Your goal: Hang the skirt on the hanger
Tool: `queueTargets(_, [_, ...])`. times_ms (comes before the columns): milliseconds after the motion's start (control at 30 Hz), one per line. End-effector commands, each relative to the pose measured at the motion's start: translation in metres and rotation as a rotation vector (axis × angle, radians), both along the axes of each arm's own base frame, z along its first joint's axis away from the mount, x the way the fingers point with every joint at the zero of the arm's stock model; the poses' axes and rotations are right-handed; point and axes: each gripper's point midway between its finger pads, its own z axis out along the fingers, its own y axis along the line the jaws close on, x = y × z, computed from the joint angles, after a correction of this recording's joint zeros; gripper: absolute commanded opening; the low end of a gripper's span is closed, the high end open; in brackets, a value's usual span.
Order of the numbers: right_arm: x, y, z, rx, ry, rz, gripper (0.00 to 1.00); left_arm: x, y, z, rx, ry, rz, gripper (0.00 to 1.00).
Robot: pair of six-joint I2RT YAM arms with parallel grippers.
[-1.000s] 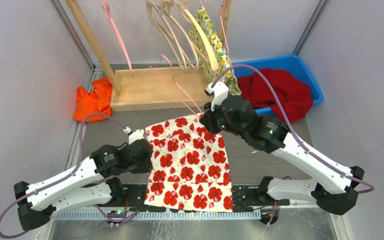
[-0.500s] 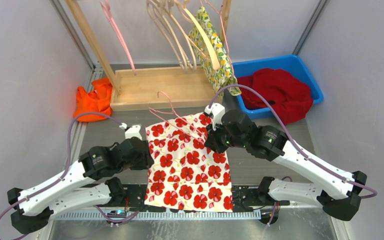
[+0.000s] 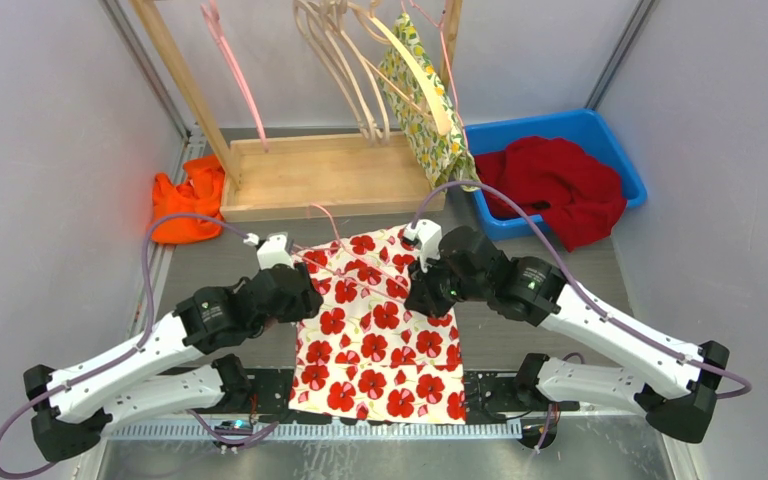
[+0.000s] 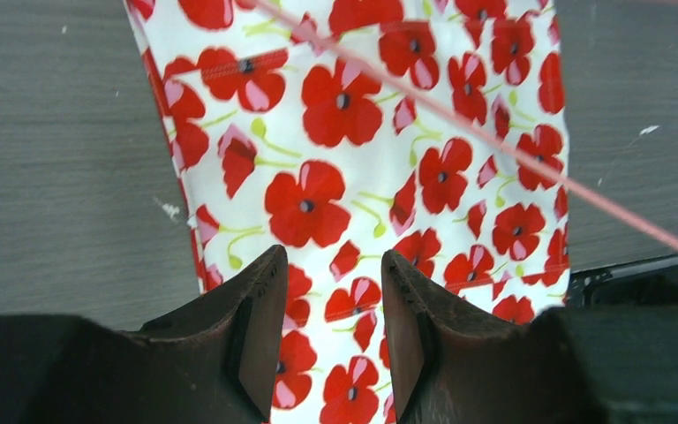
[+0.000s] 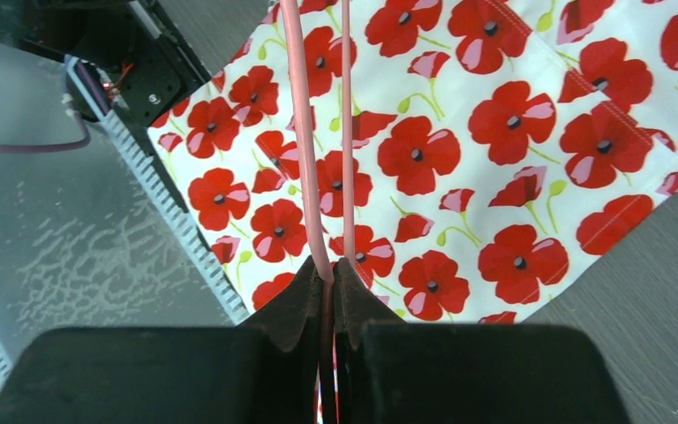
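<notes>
Right end effector [image 5: 328, 269]: clamped on the pink wire hanger [image 5: 301, 132]. Within the last second it has brought the hanger from beside the wooden rack [image 3: 310, 175] down and nearer; the wire now lies across the skirt's [image 3: 380, 340] narrower far end.

Left end effector [image 4: 329, 265]: fingers apart, empty, moved in over the skirt's left side.

Judgement: hanger delivered, attaching comes next.

Skirt: white with red poppies, flat on the table [image 3: 490, 335] between the arms.

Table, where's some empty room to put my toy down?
Free: bare table between skirt and bin, and the strip between orange cloth and skirt. Crowded: the middle, with hanger, left pincer and right pincer.
</notes>
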Motion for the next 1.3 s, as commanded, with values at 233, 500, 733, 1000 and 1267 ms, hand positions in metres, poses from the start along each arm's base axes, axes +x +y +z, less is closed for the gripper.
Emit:
queueTargets(233, [-0.022,0.004,0.021,0.128,0.055,0.047,0.01,0.038,-0.010,0.052,-0.170,-0.324,0.024,0.45])
queueTargets(500, [-0.009,0.006,0.014,0.133,0.046,-0.021,0.01,0.028,0.015,0.055,-0.368,-0.285,0.212,0.49])
queueTargets(733, [-0.006,0.014,0.011,0.162,0.047,-0.022,0.01,0.027,0.015,0.056,-0.520,-0.202,0.353,0.99])
queueTargets(1000, [-0.012,0.016,0.011,0.194,0.056,0.003,0.01,0.032,0.012,0.047,-0.624,-0.101,0.516,1.00])
queueTargets(1267, [-0.015,0.015,0.003,0.194,0.072,0.006,0.01,0.040,0.005,0.039,-0.689,-0.037,0.641,1.00])
